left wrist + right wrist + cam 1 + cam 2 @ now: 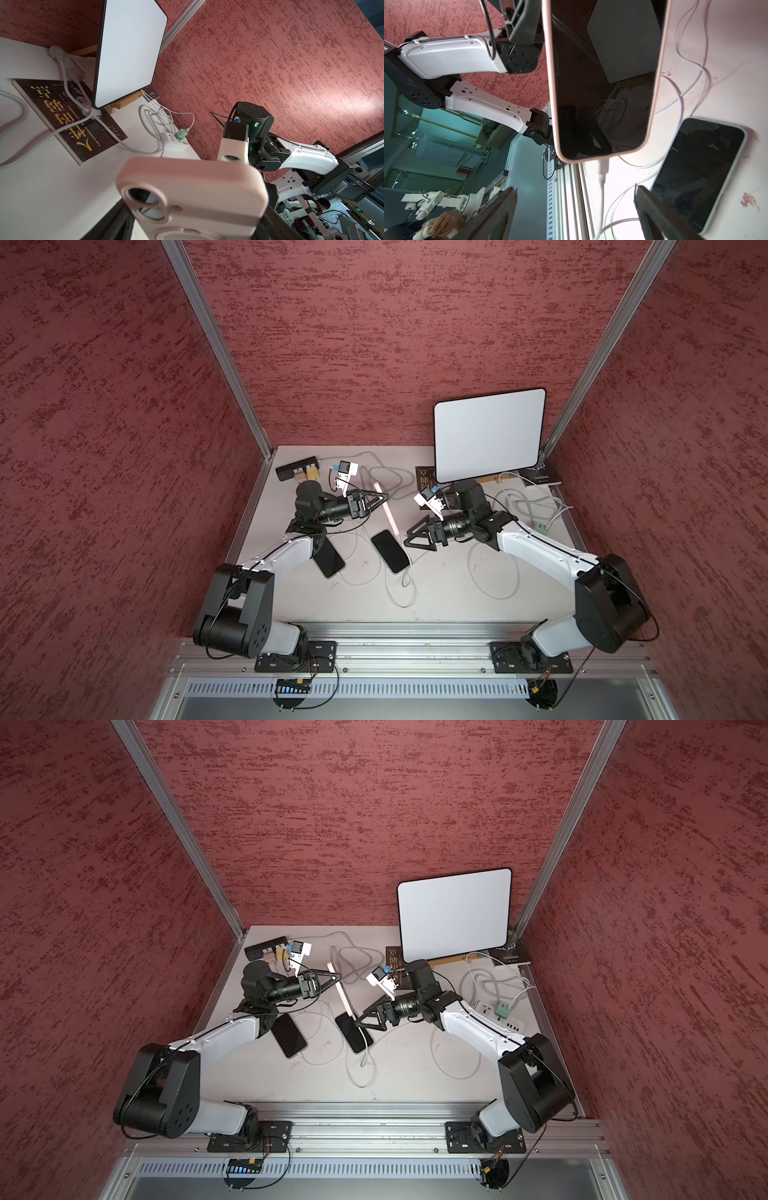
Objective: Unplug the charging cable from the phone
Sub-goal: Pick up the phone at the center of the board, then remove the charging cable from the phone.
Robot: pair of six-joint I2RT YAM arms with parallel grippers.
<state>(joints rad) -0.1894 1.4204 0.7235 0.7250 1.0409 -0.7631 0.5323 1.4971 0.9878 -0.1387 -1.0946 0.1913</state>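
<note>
The phone (193, 187), in a pink case, is held off the table with my left gripper (197, 204) shut on its camera end. In both top views it shows edge-on as a thin pink strip (386, 512) (343, 992). Its dark screen (602, 83) faces the right wrist camera. The white charging cable (601, 187) is plugged into its lower edge by a white plug (602, 166). My right gripper (575, 197) stands open just below that plug. The cable runs between its fingers (645, 201) without touching them. In a top view this gripper (409, 537) sits at the strip's lower end.
Two dark phones (390, 551) (328, 558) lie flat on the white table (449, 597) among loose white cables (401, 597). At the back stand a white tablet (488, 435) on a wooden stand, a book (68, 116), a power strip with a green charger (180, 134) and a black hub (297, 468).
</note>
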